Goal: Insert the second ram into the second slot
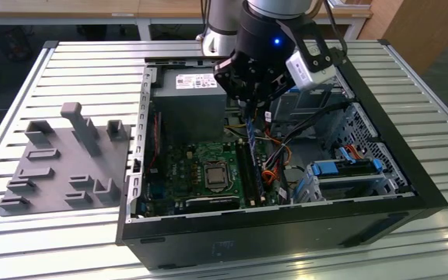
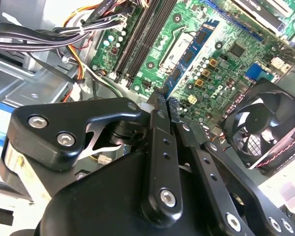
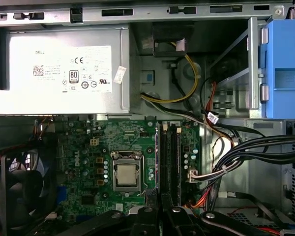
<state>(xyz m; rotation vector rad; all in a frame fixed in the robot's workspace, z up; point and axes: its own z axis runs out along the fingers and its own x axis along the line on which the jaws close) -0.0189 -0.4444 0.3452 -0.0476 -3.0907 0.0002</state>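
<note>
Exterior view is showing the tool [image 1: 254,109] hanging over the open case [image 1: 286,216], its fingers pinched almost together and gripping the ram [image 1: 249,131]. The ram is sticking out below the fingers, over the slots [image 1: 254,172] on the motherboard [image 1: 196,169]. In the second wrist view the fingertips [image 2: 157,113] are sitting close together. The case is lying on the counter [image 1: 68,64].

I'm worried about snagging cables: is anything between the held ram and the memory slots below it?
Nothing visible. The gripper holds the second ram above the memory slots. The cable bundle lies beside the slots, toward the exterior view's right, not across them.
</note>
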